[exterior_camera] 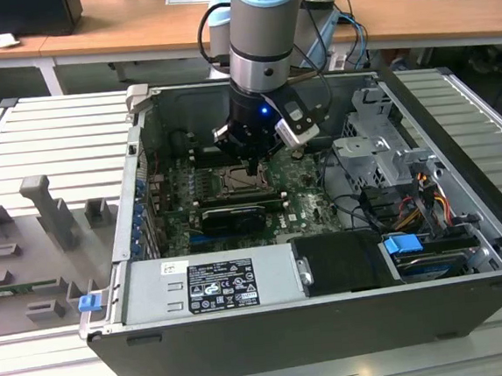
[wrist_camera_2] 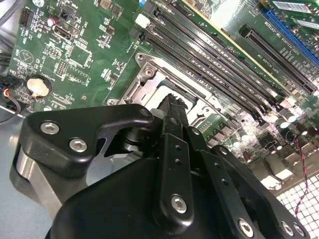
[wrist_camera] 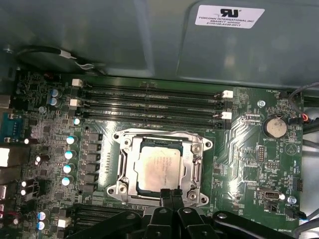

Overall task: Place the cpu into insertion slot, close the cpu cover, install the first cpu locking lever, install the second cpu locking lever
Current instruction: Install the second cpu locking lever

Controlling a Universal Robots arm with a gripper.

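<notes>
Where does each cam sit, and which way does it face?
Exterior view: off the arm, above and in front of the open PC case, looking down into it; shows the arm and gripper over the socket.
First wrist view: on the arm, looking down at the motherboard; cpu sits in the socket under the closed cover; gripper tips at its edge.
Second wrist view: on the arm, oblique across the board; gripper body in the foreground.
Shared: both wrist views show socket, memory slots and coin cell.
</notes>
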